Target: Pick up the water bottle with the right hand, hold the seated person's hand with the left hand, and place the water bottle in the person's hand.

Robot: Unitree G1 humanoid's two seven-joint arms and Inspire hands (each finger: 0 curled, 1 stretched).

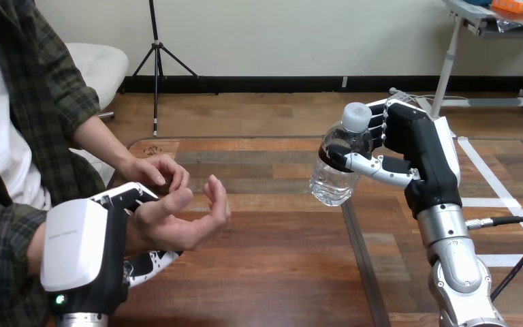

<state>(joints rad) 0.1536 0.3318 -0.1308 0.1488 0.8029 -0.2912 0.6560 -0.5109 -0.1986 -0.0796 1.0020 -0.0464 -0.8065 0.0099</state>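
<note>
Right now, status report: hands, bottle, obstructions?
Right hand shut on clear white-capped plastic water bottle, aloft. Left hand curled round person's wrist; person's hand open, palm up. Nothing between.

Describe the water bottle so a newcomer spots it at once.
Start at the wooden table, then look above it toward the view's right, where the robot's right hand is raised. The water bottle is gripped in that hand, tilted, off the table. It is the only clear thing here, topped by a white cap.
</note>
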